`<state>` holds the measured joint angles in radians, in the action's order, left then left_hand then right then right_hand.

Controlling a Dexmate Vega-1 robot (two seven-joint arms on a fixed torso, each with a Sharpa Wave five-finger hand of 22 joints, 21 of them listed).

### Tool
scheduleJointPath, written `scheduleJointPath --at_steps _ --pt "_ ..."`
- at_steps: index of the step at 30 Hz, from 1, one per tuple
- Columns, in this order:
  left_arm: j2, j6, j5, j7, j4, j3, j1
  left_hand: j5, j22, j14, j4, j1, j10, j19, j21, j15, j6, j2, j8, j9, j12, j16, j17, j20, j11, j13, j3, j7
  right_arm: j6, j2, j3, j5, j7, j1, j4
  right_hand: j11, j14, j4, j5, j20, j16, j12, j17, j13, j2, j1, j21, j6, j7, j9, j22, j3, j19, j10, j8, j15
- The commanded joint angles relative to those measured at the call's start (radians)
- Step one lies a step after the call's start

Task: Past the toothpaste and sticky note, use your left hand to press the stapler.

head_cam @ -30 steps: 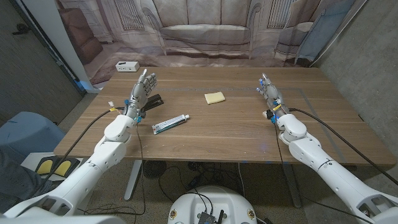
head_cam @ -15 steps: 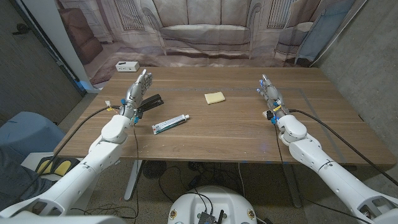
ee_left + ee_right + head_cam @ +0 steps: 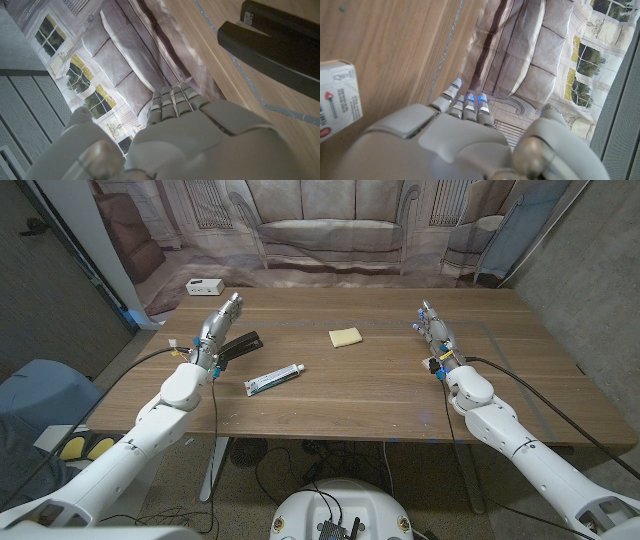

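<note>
1. Left hand (image 3: 219, 326) is empty, fingers straight and pretty much together, hovering just beside the stapler (image 3: 240, 344).
2. Stapler lies on the table just off the hand's little-finger side and a bit below it, its long axis running roughly along the fingers' direction.
3. Toothpaste (image 3: 274, 378) sits back toward the wrist side, sticky note (image 3: 346, 336) further off.
4. Right hand (image 3: 434, 330) is empty too, and well apart from the stapler, so the left is clearly nearer.
</note>
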<state>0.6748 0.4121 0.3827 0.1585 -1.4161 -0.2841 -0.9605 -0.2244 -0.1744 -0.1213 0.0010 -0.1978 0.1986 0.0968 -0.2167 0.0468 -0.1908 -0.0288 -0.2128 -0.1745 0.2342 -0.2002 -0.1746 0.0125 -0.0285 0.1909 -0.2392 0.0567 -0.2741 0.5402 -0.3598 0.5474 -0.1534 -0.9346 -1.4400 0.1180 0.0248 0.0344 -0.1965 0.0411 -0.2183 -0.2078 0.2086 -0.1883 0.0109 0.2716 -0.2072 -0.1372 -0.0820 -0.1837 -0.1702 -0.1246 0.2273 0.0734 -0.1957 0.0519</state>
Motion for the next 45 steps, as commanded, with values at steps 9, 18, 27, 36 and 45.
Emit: scheduleJointPath --at_steps 9,18,27,36,45 --pt "-0.006 0.070 -0.104 0.087 0.030 -0.001 -0.005 0.012 -0.004 -0.043 -0.014 -0.023 0.046 0.036 -0.003 -0.010 -0.055 0.003 -0.008 -0.005 0.014 -0.005 -0.004 -0.013 0.001 0.003 -0.006 0.001 -0.006 0.015 0.014 -0.006 -0.016 -0.025 -0.026 0.003 -0.009 0.008 0.000 0.004 -0.001 0.000 0.005 -0.003 0.010 -0.001 -0.001 0.001 0.000 -0.004 -0.001 0.000 0.011 0.011 -0.001 -0.001" --pt "0.024 0.024 -0.179 0.151 -0.026 0.012 -0.034 0.014 -0.004 -0.047 -0.018 -0.027 0.048 0.038 -0.002 -0.012 -0.060 0.004 -0.006 -0.005 0.013 -0.003 -0.004 -0.015 0.004 0.003 -0.007 -0.001 -0.001 0.019 0.017 -0.002 -0.019 -0.038 -0.040 0.003 -0.010 0.009 0.000 0.003 0.000 0.001 0.005 -0.003 0.011 -0.001 0.000 0.000 -0.001 -0.004 -0.001 0.000 0.012 0.012 -0.001 -0.003" --pt "0.071 -0.078 -0.293 0.242 -0.112 0.027 -0.073 0.017 -0.004 -0.048 -0.021 -0.031 0.049 0.037 0.000 -0.013 -0.061 0.005 -0.003 -0.005 0.011 -0.001 -0.004 -0.016 0.005 0.004 -0.008 -0.003 0.000 0.027 0.023 -0.002 -0.025 -0.055 -0.059 0.002 -0.011 0.009 0.000 0.003 0.000 0.001 0.005 -0.003 0.010 -0.002 0.002 0.000 -0.001 -0.004 -0.001 0.001 0.012 0.012 -0.001 -0.002" --pt "0.108 -0.193 -0.412 0.328 -0.187 0.035 -0.102 0.018 -0.004 -0.052 -0.024 -0.034 0.050 0.038 0.002 -0.014 -0.063 0.006 -0.001 -0.005 0.010 0.000 -0.004 -0.017 0.011 0.004 -0.009 -0.003 0.000 0.030 0.029 -0.005 -0.037 -0.066 -0.072 0.003 -0.015 0.010 0.001 0.001 -0.001 0.001 0.005 -0.003 0.011 -0.002 0.002 -0.004 0.000 -0.004 -0.001 0.002 0.014 0.016 -0.002 -0.004" --pt "0.121 -0.250 -0.435 0.334 -0.216 0.031 -0.108 0.021 -0.004 -0.053 -0.028 -0.038 0.053 0.035 0.006 -0.016 -0.069 0.007 0.001 -0.006 0.008 0.002 -0.004 -0.017 0.013 0.004 -0.009 -0.003 0.001 0.032 0.031 -0.004 -0.034 -0.069 -0.075 0.000 -0.020 0.012 0.001 0.002 -0.001 0.000 0.005 -0.003 0.012 -0.002 0.002 -0.010 0.002 -0.004 -0.001 0.002 0.021 0.019 -0.003 -0.006"
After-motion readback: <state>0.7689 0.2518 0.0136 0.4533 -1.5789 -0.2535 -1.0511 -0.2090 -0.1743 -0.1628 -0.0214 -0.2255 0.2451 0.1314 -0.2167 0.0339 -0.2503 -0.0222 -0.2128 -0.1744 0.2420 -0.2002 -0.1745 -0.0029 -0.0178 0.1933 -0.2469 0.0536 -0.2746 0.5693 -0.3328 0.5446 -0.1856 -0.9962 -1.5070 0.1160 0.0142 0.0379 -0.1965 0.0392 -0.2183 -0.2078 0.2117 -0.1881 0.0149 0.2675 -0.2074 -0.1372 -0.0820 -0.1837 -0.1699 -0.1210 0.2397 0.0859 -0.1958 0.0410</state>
